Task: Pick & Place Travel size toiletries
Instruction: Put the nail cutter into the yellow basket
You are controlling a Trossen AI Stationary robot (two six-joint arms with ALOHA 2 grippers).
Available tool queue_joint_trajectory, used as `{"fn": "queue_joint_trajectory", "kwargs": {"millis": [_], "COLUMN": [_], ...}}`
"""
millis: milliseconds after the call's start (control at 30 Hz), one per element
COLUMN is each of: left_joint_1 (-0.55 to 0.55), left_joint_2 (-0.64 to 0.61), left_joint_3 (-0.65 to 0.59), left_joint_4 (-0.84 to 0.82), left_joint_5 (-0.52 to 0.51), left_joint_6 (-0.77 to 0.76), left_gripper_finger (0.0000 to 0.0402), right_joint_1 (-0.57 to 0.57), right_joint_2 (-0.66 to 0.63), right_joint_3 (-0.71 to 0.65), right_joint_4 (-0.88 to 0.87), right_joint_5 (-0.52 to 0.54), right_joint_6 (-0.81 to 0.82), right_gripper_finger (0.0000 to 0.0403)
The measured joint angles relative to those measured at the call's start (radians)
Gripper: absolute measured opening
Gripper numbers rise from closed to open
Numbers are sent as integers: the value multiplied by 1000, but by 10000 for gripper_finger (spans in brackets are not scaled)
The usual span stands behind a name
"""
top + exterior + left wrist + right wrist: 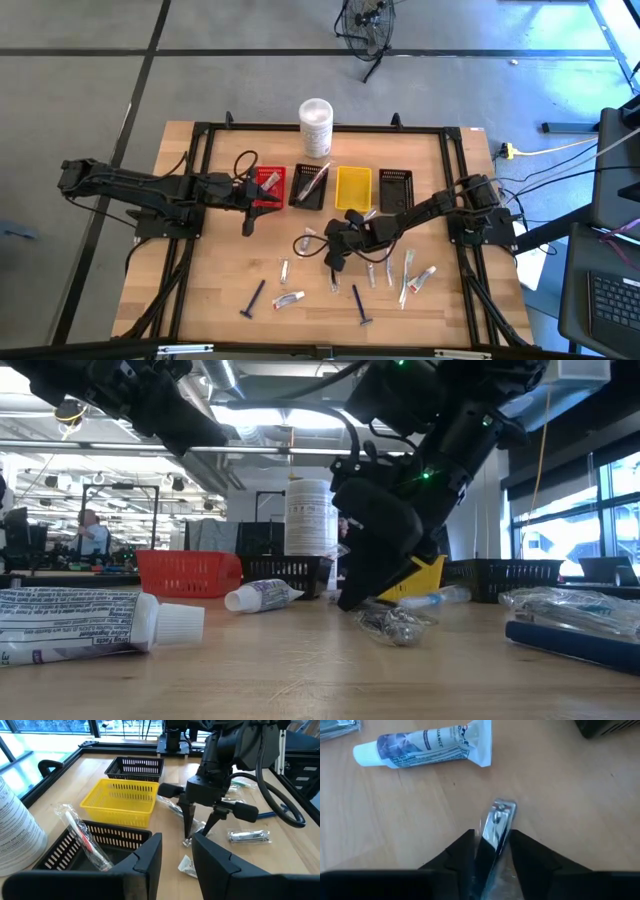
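We see the bench (215,290) with its bare wood toward the near edge, toiletries scattered across the middle. The left claw (248,228) hangs parted and empty beside the red basket (268,187). The right claw (490,851), clear of the yellow basket (120,800), straddles a silvery nail clipper (495,827) on the wood, a white tube (427,745) near it.

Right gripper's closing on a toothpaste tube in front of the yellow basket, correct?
Not a tube. The right gripper straddles a silvery nail clipper, as the right wrist view shows; the tube lies apart on the table. It is in front of the yellow basket.
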Motion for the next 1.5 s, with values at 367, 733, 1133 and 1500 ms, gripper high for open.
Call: {"fn": "queue_joint_trajectory", "kwargs": {"millis": [367,733,1133,1500], "left_joint_1": [0,0,0,0], "left_joint_2": [0,0,0,0], "left_joint_3": [0,0,0,0], "left_joint_4": [9,13,16,16], "left_joint_5": [-3,-3,-4,-4], "left_joint_6": [0,-19,-23,-23], "left_gripper_finger": [100,99,98,98], "right_joint_1": [-6,-49,-219,-404], "right_joint_2": [-13,-212,-397,-293], "right_joint_3": [-4,-5,-3,-3], "right_joint_4": [35,38,-246,-285], "right_joint_5": [-65,-64,114,-2], "right_joint_6": [-25,-142,-291,-365], "right_gripper_finger": [63,59,62,65]}}
